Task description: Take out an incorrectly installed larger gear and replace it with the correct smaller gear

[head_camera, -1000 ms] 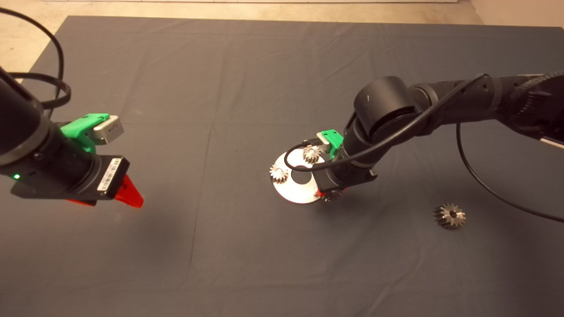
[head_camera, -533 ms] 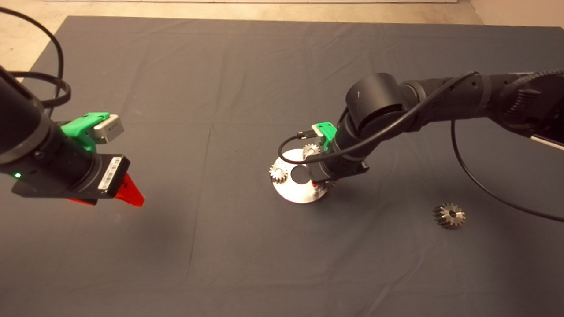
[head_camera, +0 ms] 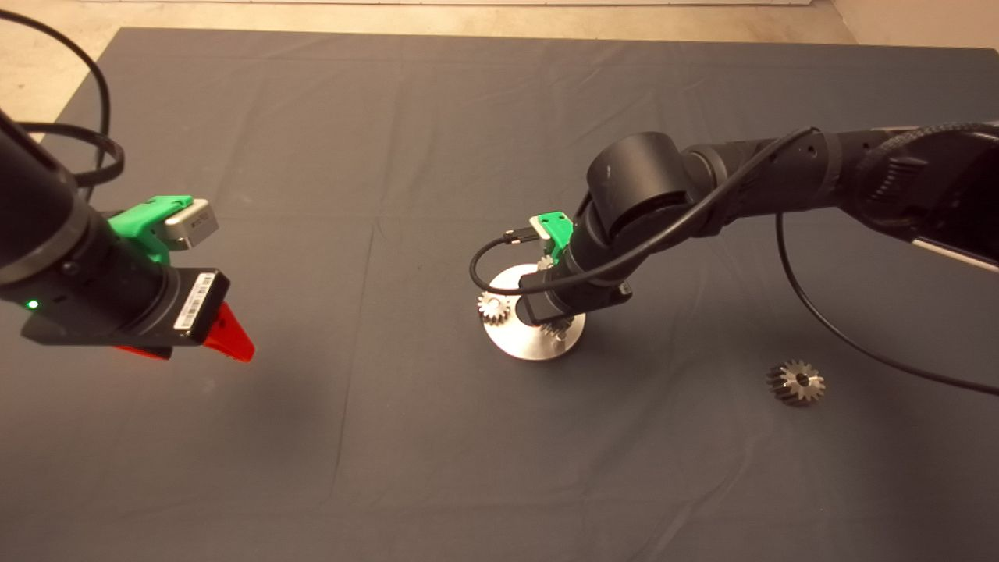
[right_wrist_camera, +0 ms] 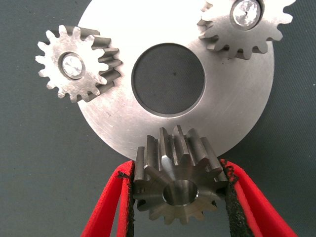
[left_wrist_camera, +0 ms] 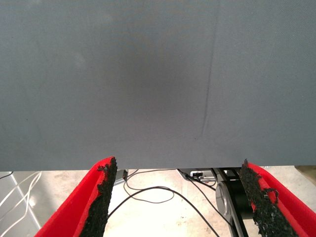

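right gripper (right_wrist_camera: 177, 197) clamped on the smaller gear (right_wrist_camera: 177, 183), held at the rim of the steel disc (right_wrist_camera: 123, 128), probably to seat it on the free peg | two paler gears (right_wrist_camera: 79, 61) sit on pegs | larger gear (head_camera: 796, 382) lies aside on mat (head_camera: 390, 140), well apart | left gripper (left_wrist_camera: 180, 197) waits with fingers apart

no legible text, label unreadable (barcode sticker)

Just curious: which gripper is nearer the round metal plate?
Right. The right gripper holds the smaller gear at the plate; the left gripper hangs apart.
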Controlling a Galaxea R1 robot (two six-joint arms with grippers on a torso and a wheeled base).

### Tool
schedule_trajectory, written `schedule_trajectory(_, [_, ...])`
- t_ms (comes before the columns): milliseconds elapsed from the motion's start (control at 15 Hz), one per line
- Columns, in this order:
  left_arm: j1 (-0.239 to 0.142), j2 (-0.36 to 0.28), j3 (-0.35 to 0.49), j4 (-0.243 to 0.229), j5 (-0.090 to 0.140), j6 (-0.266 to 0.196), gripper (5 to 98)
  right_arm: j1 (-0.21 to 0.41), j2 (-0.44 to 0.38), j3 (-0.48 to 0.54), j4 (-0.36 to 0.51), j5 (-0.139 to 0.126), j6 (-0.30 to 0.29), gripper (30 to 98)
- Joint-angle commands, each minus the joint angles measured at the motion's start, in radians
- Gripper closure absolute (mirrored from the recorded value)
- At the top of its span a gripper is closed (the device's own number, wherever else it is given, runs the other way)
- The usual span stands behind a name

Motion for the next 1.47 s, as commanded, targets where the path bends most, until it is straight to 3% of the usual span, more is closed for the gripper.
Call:
schedule_trajectory(0, [-0.016,0.004,-0.004,0.006,0.133,0.003,40.1,0.030,-0.005,0.024,-0.023,0.000,0.007,92.6])
schedule_trajectory(1133, [-0.016,0.001,0.000,0.006,0.133,-0.002,40.1,0.020,-0.008,0.035,-0.028,-0.001,0.014,92.6])
schedule_trajectory(1400, [-0.016,0.001,0.003,0.006,0.133,-0.002,40.1,-0.010,-0.014,0.032,-0.029,-0.001,0.013,92.6])
